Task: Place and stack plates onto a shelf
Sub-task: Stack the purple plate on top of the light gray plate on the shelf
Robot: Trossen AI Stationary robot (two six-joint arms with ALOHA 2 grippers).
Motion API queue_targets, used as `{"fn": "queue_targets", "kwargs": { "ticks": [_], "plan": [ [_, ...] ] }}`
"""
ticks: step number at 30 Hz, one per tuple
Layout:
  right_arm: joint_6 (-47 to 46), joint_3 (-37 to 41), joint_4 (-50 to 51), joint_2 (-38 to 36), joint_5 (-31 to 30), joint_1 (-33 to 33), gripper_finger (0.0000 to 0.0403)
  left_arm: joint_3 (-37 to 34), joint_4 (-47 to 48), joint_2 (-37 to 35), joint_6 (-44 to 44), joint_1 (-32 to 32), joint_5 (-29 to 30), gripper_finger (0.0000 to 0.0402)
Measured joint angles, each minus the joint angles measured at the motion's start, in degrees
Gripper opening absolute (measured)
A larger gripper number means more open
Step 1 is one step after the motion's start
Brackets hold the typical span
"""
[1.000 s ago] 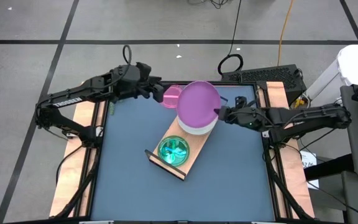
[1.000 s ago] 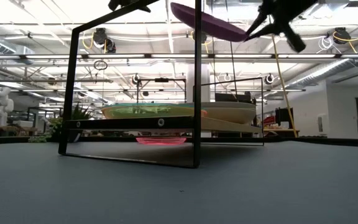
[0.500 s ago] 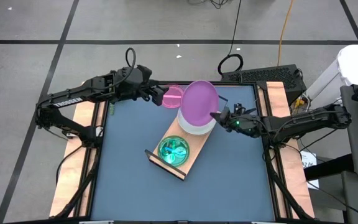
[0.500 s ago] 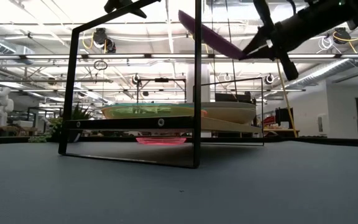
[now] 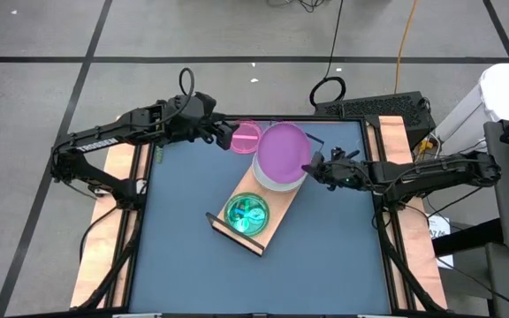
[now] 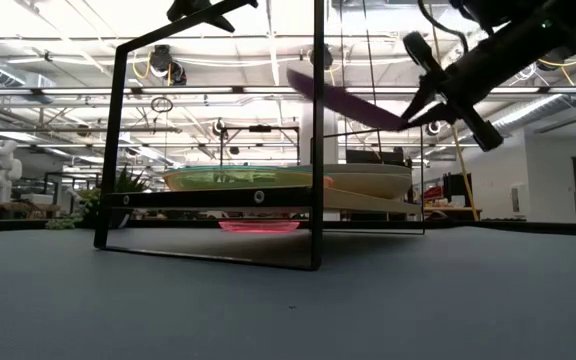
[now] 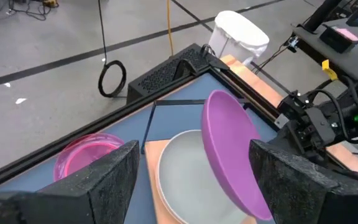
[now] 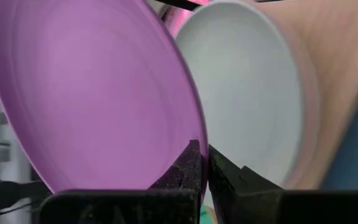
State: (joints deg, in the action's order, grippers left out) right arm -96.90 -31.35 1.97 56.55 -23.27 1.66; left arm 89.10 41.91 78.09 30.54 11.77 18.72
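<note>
We see a dark blue surface (image 5: 184,256) on a grey floor (image 5: 42,53) crossed by black tape lines, a coiled black cable (image 5: 328,90), an orange cord (image 5: 402,44) and a white bin (image 5: 502,93).

The near end of the table (image 5: 184,265) lay bare, and so did its left side, giving open passage there. The shelf (image 5: 277,221) ran diagonally across the middle toward the far right corner, its black frame ends (image 6: 218,140) rising well above the board. Over its far end the purple plate (image 5: 281,152) hung tilted in the right gripper (image 5: 312,166), blocking the way down to the pale plate (image 5: 281,183) beneath. The green plate (image 5: 246,213) filled the near end. A pink plate (image 5: 244,138) lay by the far edge, with the left gripper (image 5: 224,134) spread high above the table.
</note>
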Motion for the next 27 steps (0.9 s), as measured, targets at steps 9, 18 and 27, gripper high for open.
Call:
{"fn": "queue_targets", "kwargs": {
  "ticks": [9,18,27],
  "plan": [
    [0.46,0.0,0.66,1.72,4.85,2.97,0.0,-0.07,1.05,1.9,0.02,0.22,-0.18,0.0305],
    [0.97,-2.28,-0.75,2.08,5.8,3.62,0.0,-0.02,-0.15,3.34,0.68,0.2,-0.33,0.0305],
    [0.13,-2.6,1.62,5.35,8.34,4.49,0.0,-0.02,-0.15,3.38,0.2,0.2,-0.09,0.0305]
  ]
}}
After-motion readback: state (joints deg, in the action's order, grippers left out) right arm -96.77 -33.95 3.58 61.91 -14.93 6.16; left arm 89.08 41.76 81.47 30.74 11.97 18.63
